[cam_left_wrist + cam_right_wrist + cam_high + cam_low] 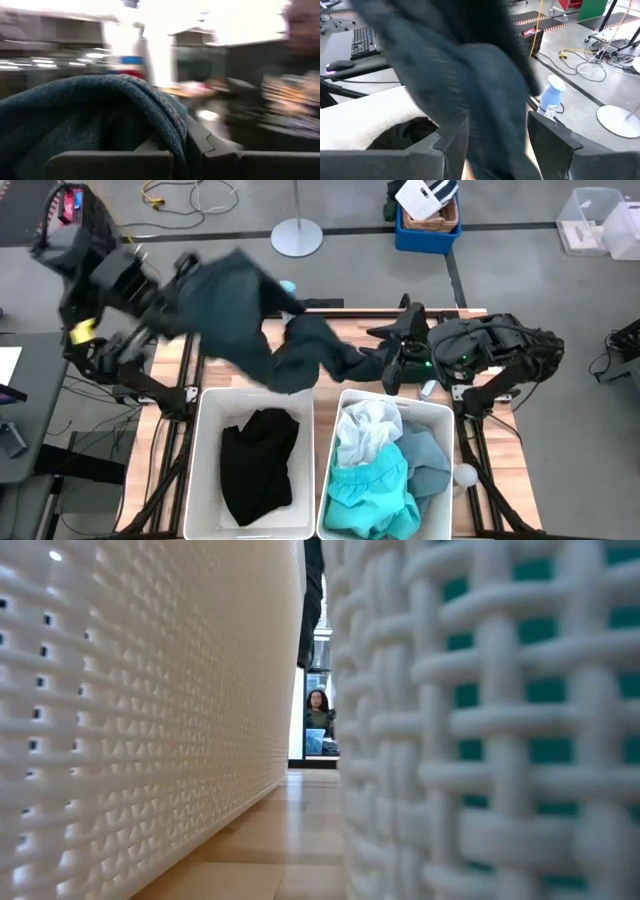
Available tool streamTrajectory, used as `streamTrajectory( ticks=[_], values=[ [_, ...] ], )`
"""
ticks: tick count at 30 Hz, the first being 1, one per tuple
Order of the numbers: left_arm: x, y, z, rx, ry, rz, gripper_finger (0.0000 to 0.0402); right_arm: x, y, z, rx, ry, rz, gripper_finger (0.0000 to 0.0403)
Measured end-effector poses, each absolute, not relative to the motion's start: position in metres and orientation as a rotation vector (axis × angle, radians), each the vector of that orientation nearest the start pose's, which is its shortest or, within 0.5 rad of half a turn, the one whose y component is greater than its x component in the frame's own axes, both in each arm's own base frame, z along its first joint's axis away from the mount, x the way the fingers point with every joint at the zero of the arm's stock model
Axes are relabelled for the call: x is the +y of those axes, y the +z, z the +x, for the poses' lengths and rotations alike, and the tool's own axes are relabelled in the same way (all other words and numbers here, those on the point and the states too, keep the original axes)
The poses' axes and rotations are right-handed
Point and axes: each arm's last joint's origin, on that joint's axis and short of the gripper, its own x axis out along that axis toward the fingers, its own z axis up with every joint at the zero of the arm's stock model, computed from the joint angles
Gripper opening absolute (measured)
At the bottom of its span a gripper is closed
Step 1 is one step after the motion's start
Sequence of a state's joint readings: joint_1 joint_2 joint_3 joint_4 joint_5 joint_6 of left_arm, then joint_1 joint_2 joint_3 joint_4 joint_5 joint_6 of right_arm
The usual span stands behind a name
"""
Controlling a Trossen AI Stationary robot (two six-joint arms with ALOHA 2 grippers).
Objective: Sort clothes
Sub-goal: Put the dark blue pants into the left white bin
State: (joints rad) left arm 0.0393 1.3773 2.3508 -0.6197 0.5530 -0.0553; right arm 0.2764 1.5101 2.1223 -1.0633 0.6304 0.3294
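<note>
Above both bins, a limp, light dark garment (pixel 270 330) is clamped by left gripper (pixel 185 280); bunched folds are judged the best hold.

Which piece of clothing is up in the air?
The dark green garment, held by the left end effector above the table; the others lie inside the two bins.

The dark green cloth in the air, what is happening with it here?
The left arm lifts one dark green garment above the table, behind two white bins. The left claw grips one end, and the right claw has cloth between its fingers. The left bin holds black clothes; the right holds turquoise, white and grey-blue ones.
</note>
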Motion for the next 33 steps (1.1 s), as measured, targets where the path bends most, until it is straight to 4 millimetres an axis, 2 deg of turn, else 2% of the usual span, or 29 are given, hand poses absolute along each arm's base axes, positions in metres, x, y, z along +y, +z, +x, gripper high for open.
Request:
streamTrajectory(
  ticks=[3,6,9,14,21,25,28,31,33],
  values=[
    [-0.025,0.624,0.136,-0.254,-0.708,0.036,0.0001,0.051,0.516,0.247,0.355,-0.415,0.117,0.0217],
    [-0.040,0.610,0.141,-0.087,-0.834,-0.045,0.0001,0.049,0.515,0.247,0.369,-0.422,0.111,0.0217],
    [-0.057,0.594,0.159,0.078,-0.916,-0.106,0.0001,0.045,0.514,0.247,0.380,-0.437,0.105,0.0217],
    [-0.087,0.568,0.206,0.335,-0.964,-0.253,0.0001,0.035,0.514,0.249,0.381,-0.476,0.103,0.0217],
    [-0.137,0.527,0.246,0.737,-1.051,-0.463,0.0002,0.021,0.514,0.251,0.389,-0.484,0.130,0.0217],
    [-0.150,0.511,0.250,0.904,-0.869,-0.549,0.0016,0.016,0.513,0.253,0.410,-0.436,0.128,0.0217],
    [-0.153,0.501,0.243,1.012,-0.625,-0.605,0.0034,0.012,0.513,0.253,0.412,-0.441,0.121,0.0217],
    [-0.154,0.487,0.228,1.197,-0.362,-0.669,0.0058,0.009,0.513,0.253,0.418,-0.439,0.105,0.0217],
    [-0.160,0.482,0.221,1.241,-0.256,-0.692,0.0078,0.006,0.513,0.254,0.423,-0.431,0.096,0.0217]
  ],
)
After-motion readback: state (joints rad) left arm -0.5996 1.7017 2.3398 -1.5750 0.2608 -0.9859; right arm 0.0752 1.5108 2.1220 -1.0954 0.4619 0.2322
